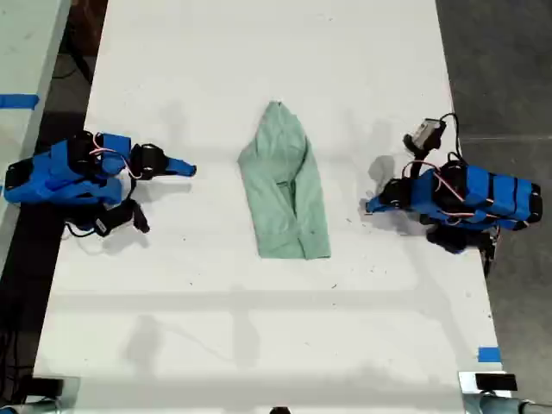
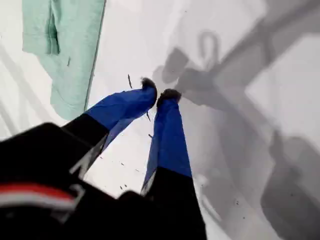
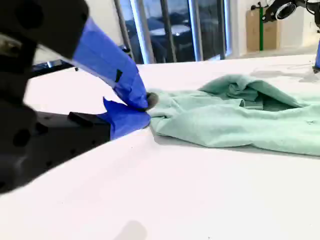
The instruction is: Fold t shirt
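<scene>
The pale mint-green t shirt [image 1: 285,185] lies folded into a long narrow bundle at the middle of the white table, narrow end toward the far edge. My first gripper [image 1: 369,207] rests at the exterior view's right, pointing at the shirt with a gap between them. In the first wrist view my first gripper [image 2: 159,92] is shut, its tips together on bare table, and the t shirt [image 2: 65,50] lies off to one side. My second gripper [image 1: 188,169] sits at the exterior view's left, also apart from the shirt. My second gripper [image 3: 149,102] is shut on nothing, low over the table, with the t shirt [image 3: 235,120] beyond it.
The white table [image 1: 259,328] runs between dark floor strips on both sides of the exterior view. Blue tape [image 1: 489,354] marks its near corner at the exterior view's right. A second pale surface with blue tape [image 1: 17,101] stands at the exterior view's left edge.
</scene>
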### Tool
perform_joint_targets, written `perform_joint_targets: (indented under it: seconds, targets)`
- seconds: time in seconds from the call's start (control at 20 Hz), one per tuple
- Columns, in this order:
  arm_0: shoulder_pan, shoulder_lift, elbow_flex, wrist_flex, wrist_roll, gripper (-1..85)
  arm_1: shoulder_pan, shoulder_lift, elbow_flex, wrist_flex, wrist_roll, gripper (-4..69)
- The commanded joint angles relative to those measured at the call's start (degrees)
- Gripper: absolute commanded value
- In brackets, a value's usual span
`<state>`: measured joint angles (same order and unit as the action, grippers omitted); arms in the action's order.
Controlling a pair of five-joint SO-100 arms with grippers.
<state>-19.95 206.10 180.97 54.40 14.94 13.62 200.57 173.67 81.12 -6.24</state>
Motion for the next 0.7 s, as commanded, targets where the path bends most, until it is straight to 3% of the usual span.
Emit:
perform_joint_targets:
  seconds: [0.0,0.55,0.65]
  targets:
    - [-0.3,0.5,-2.8,1.2,-14.3,-0.1,-1.9,0.7,-5.8,4.7,5.1,-1.9]
    - [-1.0,0.5,-1.5,0.8,-14.4,-0.1,-1.0,0.7,-5.5,5.9,3.6,-1.9]
    - [-1.7,0.0,-3.1,2.1,-12.9,-0.4,-1.8,0.5,-5.6,4.7,9.5,-1.9]
